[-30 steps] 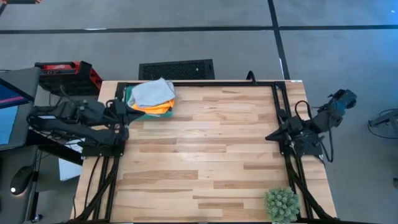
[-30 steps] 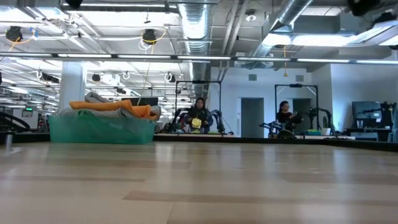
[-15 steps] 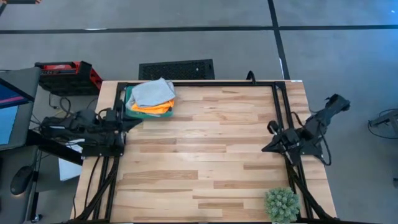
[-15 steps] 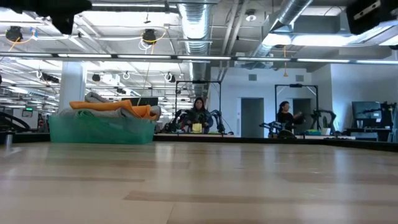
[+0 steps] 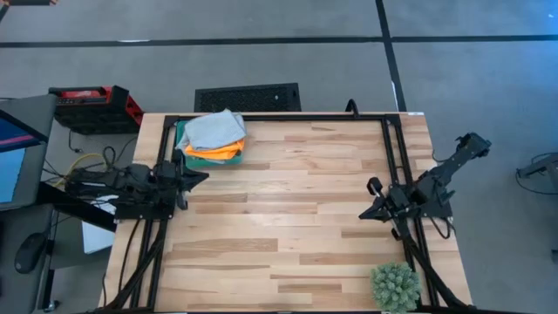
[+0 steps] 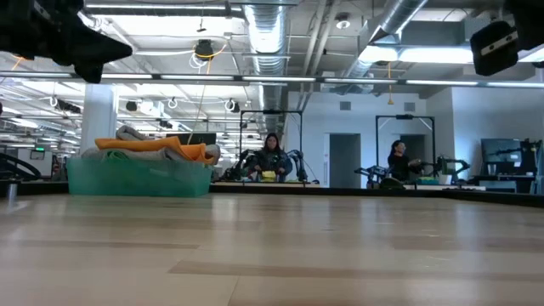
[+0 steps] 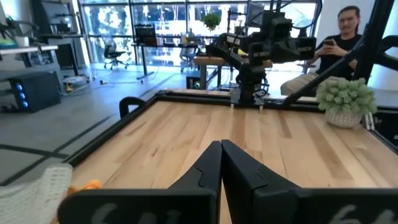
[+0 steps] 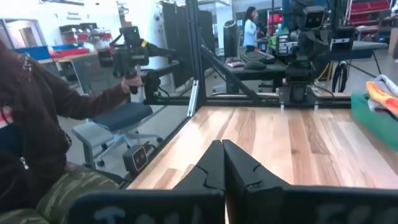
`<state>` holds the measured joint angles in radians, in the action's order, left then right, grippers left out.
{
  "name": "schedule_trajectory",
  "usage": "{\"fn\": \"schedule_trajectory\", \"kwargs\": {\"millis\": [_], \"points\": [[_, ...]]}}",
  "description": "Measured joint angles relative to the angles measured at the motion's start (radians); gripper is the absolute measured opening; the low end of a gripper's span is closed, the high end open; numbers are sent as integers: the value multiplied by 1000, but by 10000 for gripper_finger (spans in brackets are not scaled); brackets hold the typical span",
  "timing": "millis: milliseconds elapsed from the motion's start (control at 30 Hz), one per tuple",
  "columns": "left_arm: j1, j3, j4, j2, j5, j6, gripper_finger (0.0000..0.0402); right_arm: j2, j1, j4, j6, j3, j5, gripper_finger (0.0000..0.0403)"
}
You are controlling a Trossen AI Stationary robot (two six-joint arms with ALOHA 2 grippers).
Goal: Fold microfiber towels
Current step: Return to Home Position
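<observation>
The microfiber towels (image 5: 214,135) lie heaped in a rigid green tray (image 5: 180,139) at the table's far left: a pale grey one on top, a bright orange one (image 5: 225,153) under it. In the low view the pile (image 6: 153,147) bulges above the tray (image 6: 136,178). The light green towel is hidden. My left gripper (image 5: 202,177) is shut and empty, just on the near side of the tray. My right gripper (image 5: 364,215) is shut and empty over the table's right part. Both show shut in their wrist views (image 7: 221,148) (image 8: 222,147).
A spiky green plant ball (image 5: 395,287) stands at the table's near right corner. A black frame (image 5: 384,122) runs along the table's far and side edges. The wooden middle of the table (image 5: 288,201) is bare. People sit in the room beyond the table.
My left gripper has sunk lower, just on the near side of the tray. My right gripper has swung in from the right edge, toward the left and near edges. The towels have not moved.
</observation>
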<state>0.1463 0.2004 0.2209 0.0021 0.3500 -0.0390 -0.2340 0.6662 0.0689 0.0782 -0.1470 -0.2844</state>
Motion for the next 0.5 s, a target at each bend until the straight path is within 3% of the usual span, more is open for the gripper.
{"fn": "schedule_trajectory", "kwargs": {"millis": [267,500], "points": [[0,-153,-188,2,0,66,0,0,-1,84,-25,75,0,14],[-1,-159,-205,12,11,106,0,0,-1,160,-28,137,-2,9]]}}
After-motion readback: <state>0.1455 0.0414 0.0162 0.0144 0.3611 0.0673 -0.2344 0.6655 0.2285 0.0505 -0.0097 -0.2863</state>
